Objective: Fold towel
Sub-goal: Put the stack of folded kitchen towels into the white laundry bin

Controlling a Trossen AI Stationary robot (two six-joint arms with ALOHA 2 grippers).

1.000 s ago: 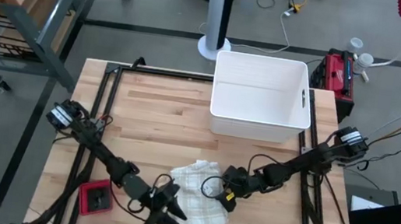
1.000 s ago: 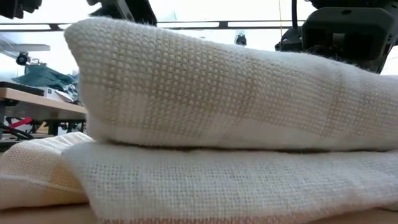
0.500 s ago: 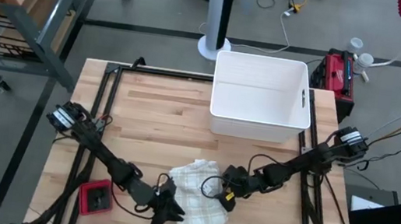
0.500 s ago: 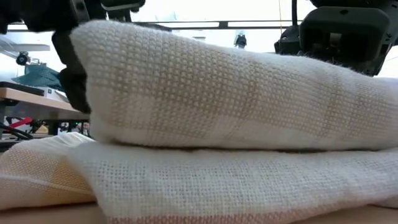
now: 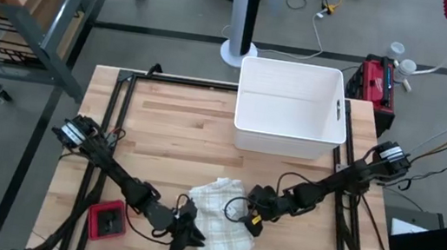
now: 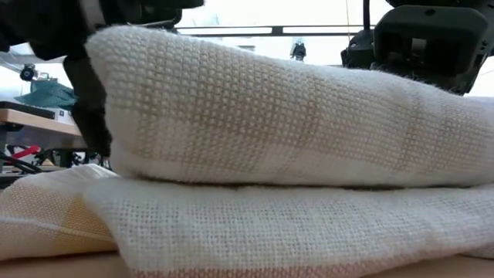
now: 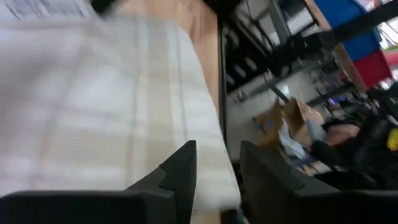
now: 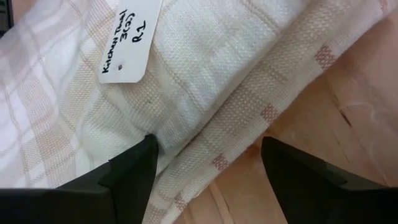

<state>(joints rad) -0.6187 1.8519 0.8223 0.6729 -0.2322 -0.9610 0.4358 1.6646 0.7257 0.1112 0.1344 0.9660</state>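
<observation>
High view: you have the towel [image 5: 219, 221] lying folded in layers near the front edge of the table [image 5: 179, 128], roughly mid-width. The left gripper [image 5: 183, 239] sits at the towel's front-left corner, its arm running back toward the table's left edge. The right gripper [image 5: 251, 208] sits at the towel's right side, its arm stretching toward the right edge. A white bin [image 5: 291, 108] stands at the back edge, right of centre, well apart from the towel. A red block [image 5: 108, 219] lies near the front-left corner, beside the left arm.

Low view: the towel [image 6: 293, 139] fills the picture, one thick fold stacked on a lower layer. A dark finger [image 6: 89, 100] of the left gripper stands against the upper fold's end. A dark gripper body [image 6: 432, 38] shows behind the upper fold at the other side.

Left wrist view: you see the left gripper [image 7: 217, 171] with its two fingers standing a narrow way apart, the towel's edge [image 7: 124, 106] running up to them. You cannot tell whether cloth is pinched between them.

Right wrist view: the right gripper [image 8: 208, 158] has its fingers spread wide, one finger tip touching the towel [image 8: 205, 68], the other over bare wood. A white paper tag [image 8: 132, 43] with handwriting lies on the cloth.
</observation>
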